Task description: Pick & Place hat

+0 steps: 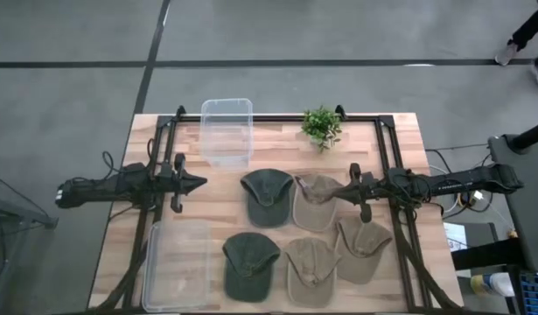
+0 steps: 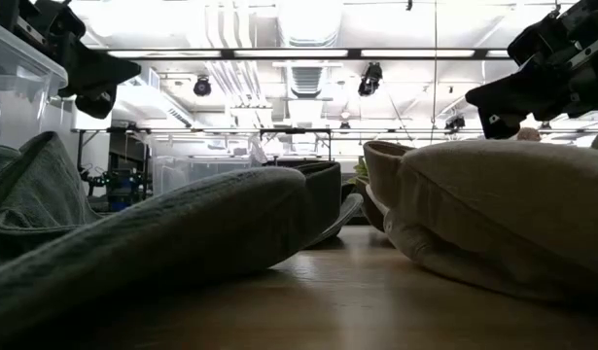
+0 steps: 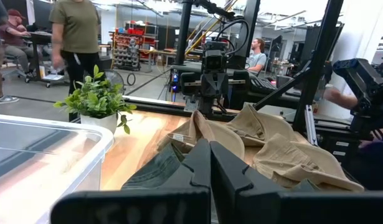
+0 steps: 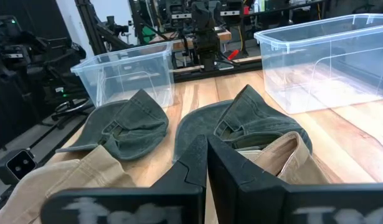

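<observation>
While both tools hang above the bench (image 1: pixel 277 131) holding nothing, their fingers are pressed together: left tool (image 1: pixel 199 184) at the left side, right tool (image 1: pixel 337 194) over the upper tan hat (image 1: pixel 317 201).

Hats, five, lying flat in two rows:
- green hat (image 1: pixel 268 196), upper row, touching the upper tan hat;
- second green hat (image 1: pixel 249 264), lower row;
- two more tan hats (image 1: pixel 310 269) (image 1: pixel 363 249), lower row.

Clear bins: one (image 1: pixel 227 130) at the far edge, one (image 1: pixel 176 265) at the near left.

Plant (image 1: pixel 322 126), far edge.

Two dark green hats (image 1: pixel 267 196), three tan hats (image 1: pixel 317 200), clear bins (image 1: pixel 227 129).
</observation>
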